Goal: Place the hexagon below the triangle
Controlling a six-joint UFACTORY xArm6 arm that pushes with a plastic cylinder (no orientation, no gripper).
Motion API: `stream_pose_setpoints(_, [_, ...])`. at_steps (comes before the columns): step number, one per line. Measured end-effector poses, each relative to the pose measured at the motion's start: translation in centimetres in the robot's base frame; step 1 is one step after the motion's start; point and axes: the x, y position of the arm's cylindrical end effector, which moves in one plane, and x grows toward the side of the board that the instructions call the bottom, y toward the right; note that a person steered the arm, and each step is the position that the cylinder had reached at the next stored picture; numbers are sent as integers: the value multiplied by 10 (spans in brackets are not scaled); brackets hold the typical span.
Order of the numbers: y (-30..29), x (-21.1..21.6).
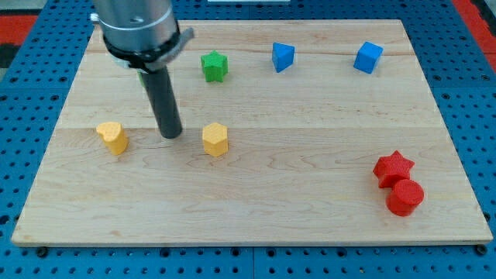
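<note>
A yellow hexagon block [215, 139] lies left of the board's middle. A blue triangle block [283, 56] lies near the view's top, right of centre. My tip [171, 135] rests on the board just left of the yellow hexagon, a small gap apart from it. The rod rises from there to the arm's grey body at the view's top left.
A yellow heart-like block [113, 137] lies left of my tip. A green star [214, 66] lies above the hexagon. A blue cube [369, 57] sits at the top right. A red star [393, 167] and a red cylinder [405, 197] touch at the lower right. A green block is partly hidden behind the rod.
</note>
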Motion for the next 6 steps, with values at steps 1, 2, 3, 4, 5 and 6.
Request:
stream_pose_setpoints(1, [64, 6])
stream_pose_setpoints(2, [115, 9])
stream_pose_setpoints(3, [106, 4])
stream_pose_setpoints(4, [112, 1])
stream_pose_setpoints(5, [127, 2])
stream_pose_setpoints(6, [131, 9])
